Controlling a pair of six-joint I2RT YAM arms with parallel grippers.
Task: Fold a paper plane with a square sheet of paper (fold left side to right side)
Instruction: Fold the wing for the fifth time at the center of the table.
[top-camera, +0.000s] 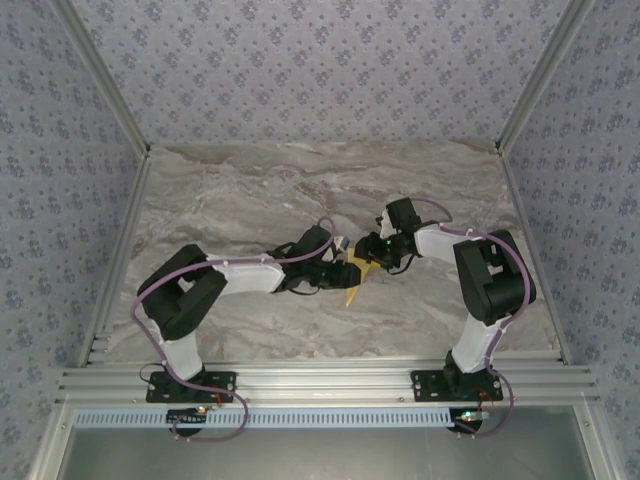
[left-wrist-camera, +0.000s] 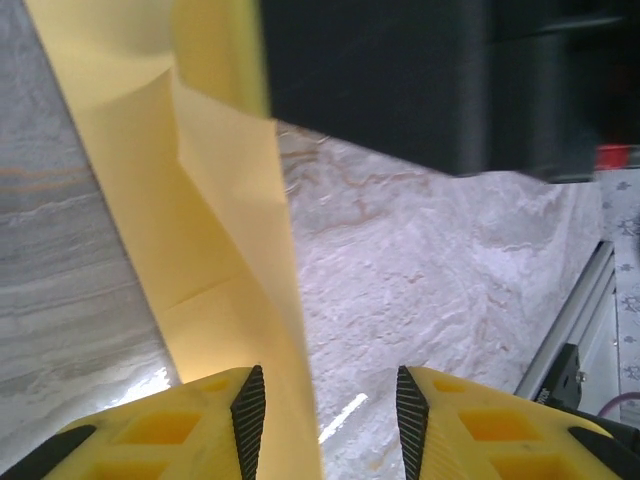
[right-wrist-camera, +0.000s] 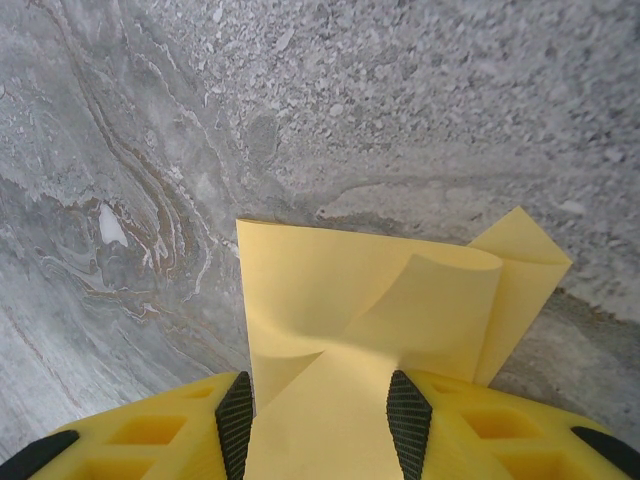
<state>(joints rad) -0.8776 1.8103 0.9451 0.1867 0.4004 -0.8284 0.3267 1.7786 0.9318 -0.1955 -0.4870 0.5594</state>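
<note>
From above, both arms met at mid-table (top-camera: 250, 190). The left end effector (top-camera: 343, 270) and right end effector (top-camera: 376, 260) stood nose to nose, nearly touching. The yellow sheet of paper (top-camera: 351, 291) sat right between them, its tail poking out just below the left one's tip. How wide either one stood was too small to tell from up there.

On the left wrist camera, the left end effector (left-wrist-camera: 330, 410) was spread, with a clear gap between its two black pads (left-wrist-camera: 248, 408). The sheet (left-wrist-camera: 215, 230) ran as a creased strip from far ahead down into that gap. It lay against the left-hand pad and stood well clear of the other, so it was not pinched. Ahead and above, the strip disappeared behind the dark body of the other arm (left-wrist-camera: 400, 80). Bare marble lay beyond the right-hand finger.

On the right wrist camera, the right end effector (right-wrist-camera: 322, 420) was partly spread, and the sheet (right-wrist-camera: 340, 290) filled the gap from pad (right-wrist-camera: 236, 420) to pad. It lay loose there under the fingers, folded over itself. One layer bowed up in a soft curl just ahead of the fingers, and a corner stuck out to the right. Its shadow fell on the table beyond.
</note>
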